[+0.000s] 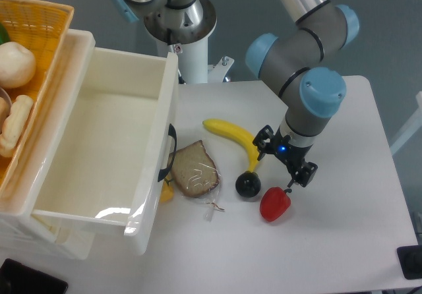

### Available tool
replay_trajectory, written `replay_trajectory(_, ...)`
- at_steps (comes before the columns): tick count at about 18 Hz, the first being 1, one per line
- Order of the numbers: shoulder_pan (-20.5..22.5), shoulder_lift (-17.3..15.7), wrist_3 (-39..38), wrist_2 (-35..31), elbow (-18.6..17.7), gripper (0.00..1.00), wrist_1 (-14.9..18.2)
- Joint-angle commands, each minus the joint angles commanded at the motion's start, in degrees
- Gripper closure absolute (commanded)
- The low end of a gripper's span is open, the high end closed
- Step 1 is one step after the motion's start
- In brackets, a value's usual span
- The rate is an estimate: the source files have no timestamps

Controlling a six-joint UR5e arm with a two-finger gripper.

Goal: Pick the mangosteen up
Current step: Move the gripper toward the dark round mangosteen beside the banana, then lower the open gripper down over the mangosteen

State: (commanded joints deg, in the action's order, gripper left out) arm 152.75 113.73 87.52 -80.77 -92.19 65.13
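The mangosteen is a small glossy black round fruit on the white table, touching the lower tip of the yellow banana. A red bell pepper lies just to its right. My gripper hangs above and to the right of the mangosteen, over the gap between the banana's end and the pepper. Its fingers are spread apart with nothing between them, so it is open.
A wrapped slice of brown bread lies left of the mangosteen. A large white bin with a black handle fills the left side, with a yellow basket of food to its left. The arm's base post stands at the back.
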Motion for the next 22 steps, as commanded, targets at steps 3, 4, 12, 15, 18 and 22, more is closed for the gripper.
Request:
replay_trajectory(3, -0.09, 0.09, 0.63, 2.53, -0.36, 0.0, 0.0)
replay_trajectory(4, -0.26, 0.52, 0.72, 3.68, -0.53, 0.0, 0.0)
replay_trajectory(12, -2.89, 3.69, 6.69, 3.6, -0.62, 0.01, -0.35)
replay_trajectory(15, -2.99, 3.96, 6.87, 3.52, -0.7, 0.07, -0.17)
replay_trajectory(18, -3.08, 4.22, 6.96, 3.52, -0.97, 0.06, -0.17)
replay_trajectory(22, -3.08, 5.18, 7.05, 3.52, -0.88, 0.05, -0.26)
